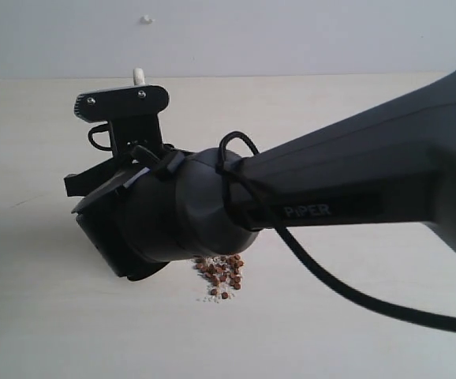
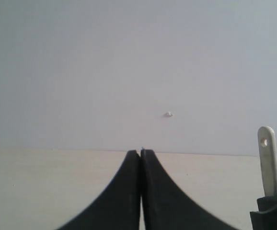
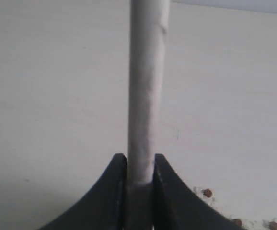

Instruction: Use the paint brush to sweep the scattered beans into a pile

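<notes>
The beans (image 1: 221, 276) lie in a small reddish-brown cluster mixed with white grains on the pale table, just below my right arm's wrist. A few stray beans (image 3: 207, 193) show beside the right fingers. My right gripper (image 3: 140, 158) is shut on the paint brush handle (image 3: 146, 91), which stands up between its jaws. The handle's tip (image 1: 139, 76) pokes up behind the wrist's camera mount, and its end with the hole (image 2: 267, 160) shows in the left wrist view. The bristles are hidden. My left gripper (image 2: 141, 152) is shut on nothing, and the exterior view does not show it.
My right arm (image 1: 346, 197) and its black cable (image 1: 323, 272) cross most of the exterior view and cover much of the table (image 1: 39, 316). A pale wall (image 1: 291, 31) with a small white mark (image 1: 147, 19) rises behind the table.
</notes>
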Robot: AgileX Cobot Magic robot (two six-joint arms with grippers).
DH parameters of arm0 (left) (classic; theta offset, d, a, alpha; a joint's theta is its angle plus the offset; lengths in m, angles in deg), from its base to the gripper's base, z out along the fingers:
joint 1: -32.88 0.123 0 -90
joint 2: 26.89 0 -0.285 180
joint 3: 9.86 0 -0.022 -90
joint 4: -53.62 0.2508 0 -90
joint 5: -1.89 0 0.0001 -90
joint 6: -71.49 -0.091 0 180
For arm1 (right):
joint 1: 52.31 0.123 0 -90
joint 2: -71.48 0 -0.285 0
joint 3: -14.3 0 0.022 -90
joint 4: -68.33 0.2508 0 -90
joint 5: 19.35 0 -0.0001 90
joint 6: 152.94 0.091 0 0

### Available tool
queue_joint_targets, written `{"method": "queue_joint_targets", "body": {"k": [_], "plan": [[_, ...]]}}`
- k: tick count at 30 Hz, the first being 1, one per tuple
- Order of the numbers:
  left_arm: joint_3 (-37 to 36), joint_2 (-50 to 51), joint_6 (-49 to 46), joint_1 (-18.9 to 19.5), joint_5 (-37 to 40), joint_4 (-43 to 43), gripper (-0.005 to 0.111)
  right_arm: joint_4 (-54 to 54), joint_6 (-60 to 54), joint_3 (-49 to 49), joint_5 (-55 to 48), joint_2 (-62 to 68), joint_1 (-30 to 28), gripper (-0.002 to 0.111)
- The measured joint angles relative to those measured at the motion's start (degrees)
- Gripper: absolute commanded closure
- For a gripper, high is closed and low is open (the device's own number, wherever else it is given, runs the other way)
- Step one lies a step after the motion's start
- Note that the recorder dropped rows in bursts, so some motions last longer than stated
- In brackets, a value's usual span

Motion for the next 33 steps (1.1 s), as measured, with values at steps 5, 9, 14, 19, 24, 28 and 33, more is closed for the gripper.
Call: {"method": "queue_joint_targets", "body": {"k": [5,9,14,19,24,28,33], "plan": [[0.0,0.0,0.0,0.0,0.0,0.0,0.107,0.0,0.38,2.41,1.49,0.0,0.0,0.108],[0.0,0.0,0.0,-0.08,0.0,0.0,0.107,-0.1,0.36,3.15,4.53,0.0,0.0,0.108],[0.0,0.0,0.0,-0.08,0.05,0.0,0.107,0.0,-0.01,3.29,8.52,-0.12,0.0,0.108],[0.0,0.0,0.0,-0.08,0.05,0.0,0.107,-2.74,-4.61,3.29,6.3,-3.16,2.81,0.108],[0.0,0.0,0.0,-0.08,0.05,0.0,0.107,-5.89,-19.59,9.59,-4.23,-12.2,3.3,0.108],[0.0,0.0,0.0,-0.08,0.05,0.0,0.107,-17.1,-20.16,21.73,-25.98,-21.64,-3.57,0.108],[0.0,0.0,0.0,-0.08,0.13,0.0,0.107,-25.85,-19.59,29.25,-40.02,-29.46,-10.71,0.108]]}}
